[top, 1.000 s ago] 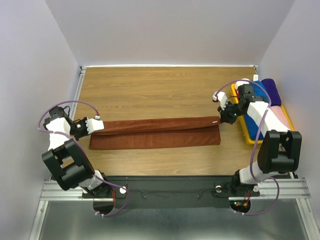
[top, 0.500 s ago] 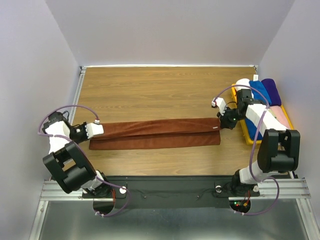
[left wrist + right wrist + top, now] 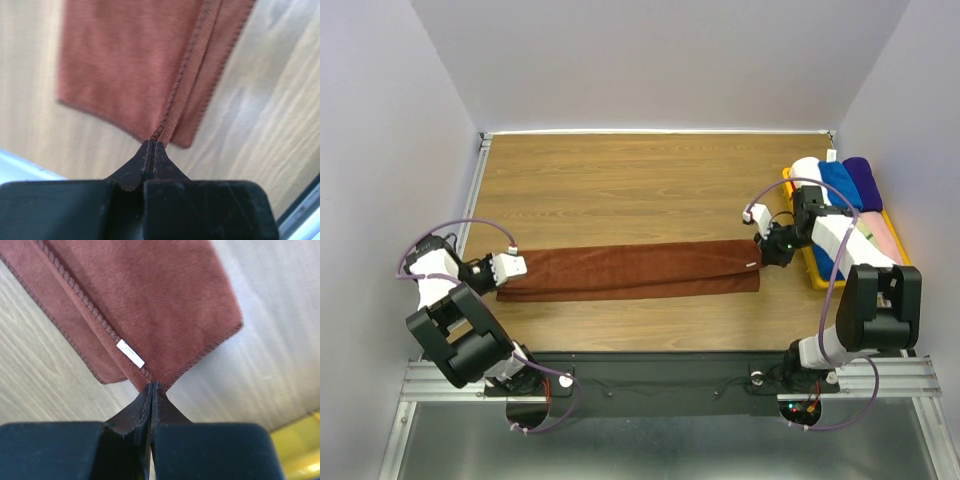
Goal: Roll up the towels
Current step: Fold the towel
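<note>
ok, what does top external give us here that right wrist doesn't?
Only top external: the whole brown towel laid out as a long folded strip, the left pincer shut on its far end, and the rolled towels in the yellow tray.
Only right wrist: the stitching along the hem, and the two layers' offset edges near the pinch.
Both: the right pincer shut on the towel's corner, with a bit of the tray beside it.

The left gripper (image 3: pixel 151 145) pinches a corner of the rust-brown towel (image 3: pixel 135 60). The towel lies partly folded on the wooden table (image 3: pixel 260 130).
</note>
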{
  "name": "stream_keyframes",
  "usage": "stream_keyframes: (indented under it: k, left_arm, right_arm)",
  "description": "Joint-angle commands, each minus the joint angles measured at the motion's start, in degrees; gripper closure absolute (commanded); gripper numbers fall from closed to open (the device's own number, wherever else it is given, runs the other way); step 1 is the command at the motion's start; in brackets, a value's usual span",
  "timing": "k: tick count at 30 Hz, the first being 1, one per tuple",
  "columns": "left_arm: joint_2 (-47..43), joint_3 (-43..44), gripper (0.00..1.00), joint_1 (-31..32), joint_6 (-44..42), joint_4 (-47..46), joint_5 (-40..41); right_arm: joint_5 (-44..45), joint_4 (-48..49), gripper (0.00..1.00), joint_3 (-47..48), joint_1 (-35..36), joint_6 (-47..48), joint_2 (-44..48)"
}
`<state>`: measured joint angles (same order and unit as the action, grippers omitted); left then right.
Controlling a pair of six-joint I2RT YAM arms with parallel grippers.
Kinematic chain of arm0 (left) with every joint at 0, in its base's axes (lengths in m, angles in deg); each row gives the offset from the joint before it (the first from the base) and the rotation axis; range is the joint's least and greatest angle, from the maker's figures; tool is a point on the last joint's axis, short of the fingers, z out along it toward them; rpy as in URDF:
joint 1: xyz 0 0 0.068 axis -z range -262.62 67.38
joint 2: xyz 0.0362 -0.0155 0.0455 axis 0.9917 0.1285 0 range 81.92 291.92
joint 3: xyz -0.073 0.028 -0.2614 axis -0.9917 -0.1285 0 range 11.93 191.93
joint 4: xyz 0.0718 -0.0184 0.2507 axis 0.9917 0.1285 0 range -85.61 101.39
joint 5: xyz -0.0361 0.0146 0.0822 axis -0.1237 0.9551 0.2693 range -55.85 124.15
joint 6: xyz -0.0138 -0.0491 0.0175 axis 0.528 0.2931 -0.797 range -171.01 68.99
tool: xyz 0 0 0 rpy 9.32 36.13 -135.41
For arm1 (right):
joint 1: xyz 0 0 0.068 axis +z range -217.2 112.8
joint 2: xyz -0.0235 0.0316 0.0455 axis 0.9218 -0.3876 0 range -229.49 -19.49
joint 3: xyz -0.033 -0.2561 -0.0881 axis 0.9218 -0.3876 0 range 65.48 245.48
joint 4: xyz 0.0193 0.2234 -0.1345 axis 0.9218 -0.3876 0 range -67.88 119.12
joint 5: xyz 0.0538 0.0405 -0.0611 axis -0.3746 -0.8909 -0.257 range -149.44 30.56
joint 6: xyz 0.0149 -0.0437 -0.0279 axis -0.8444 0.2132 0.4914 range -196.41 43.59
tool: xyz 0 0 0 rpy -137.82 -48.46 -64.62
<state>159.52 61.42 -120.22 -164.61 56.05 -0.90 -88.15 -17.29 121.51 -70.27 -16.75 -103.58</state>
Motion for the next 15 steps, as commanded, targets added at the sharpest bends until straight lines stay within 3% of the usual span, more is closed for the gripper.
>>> stream_keyframes:
  k: [1, 15]
  left_arm:
    - [-2.28, -4.05, 1.0, -0.36, -6.99, -1.2, 2.26]
    - [0.18, -6.25, 1.0, -0.36, -3.91, -7.01, 4.11]
  right_arm:
    - [-0.65, -0.43, 0.99, 0.31, -0.71, 0.99, -1.42]
    - [0.06, -0.61, 0.99, -3.82, -0.71, 2.74, -3.62]
